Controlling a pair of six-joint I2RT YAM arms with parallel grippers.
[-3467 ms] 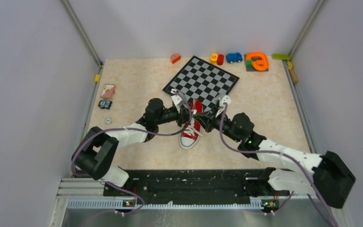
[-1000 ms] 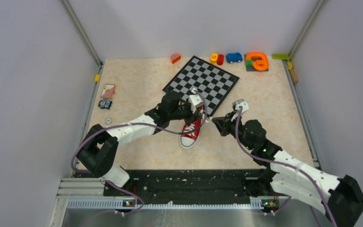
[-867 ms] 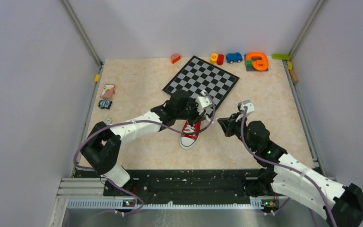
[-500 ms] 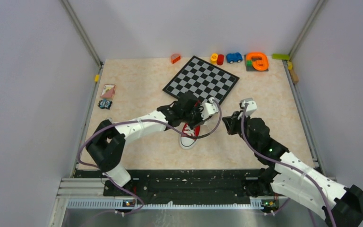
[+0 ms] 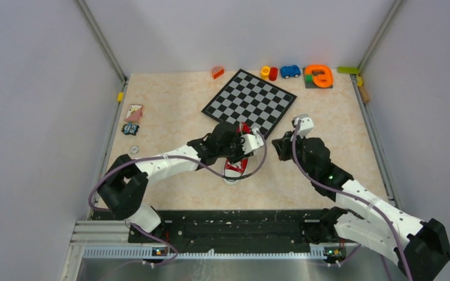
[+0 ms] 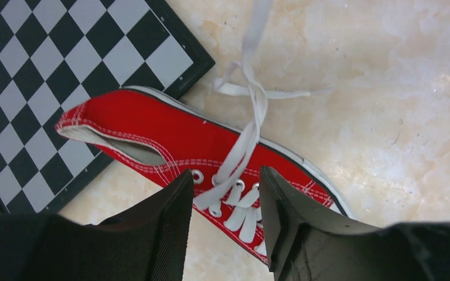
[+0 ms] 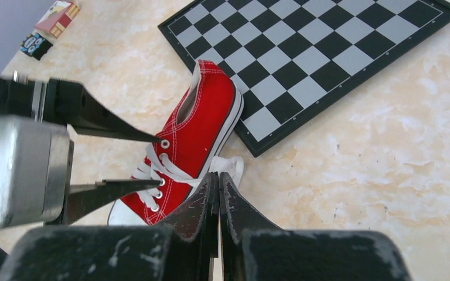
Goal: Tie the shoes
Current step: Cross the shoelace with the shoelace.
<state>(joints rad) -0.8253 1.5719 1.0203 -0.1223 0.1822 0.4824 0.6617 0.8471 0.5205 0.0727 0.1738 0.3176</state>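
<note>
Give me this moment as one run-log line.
left claw: open over white laces of red canvas sneaker | right claw: shut beside sneaker | laces: no bow

The right arm (image 5: 328,175) has backed off the sneaker (image 5: 234,168) — the left arm (image 5: 170,164) swung across its laces (image 6: 243,146).

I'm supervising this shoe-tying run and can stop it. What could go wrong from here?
The left gripper is open astride the sneaker at its threaded eyelets; closing there might clamp the crossings instead of a free end of the laces. The right gripper looks shut on one lace; pulling could drag the unheld sneaker, whose heel rests on the chessboard edge.
</note>
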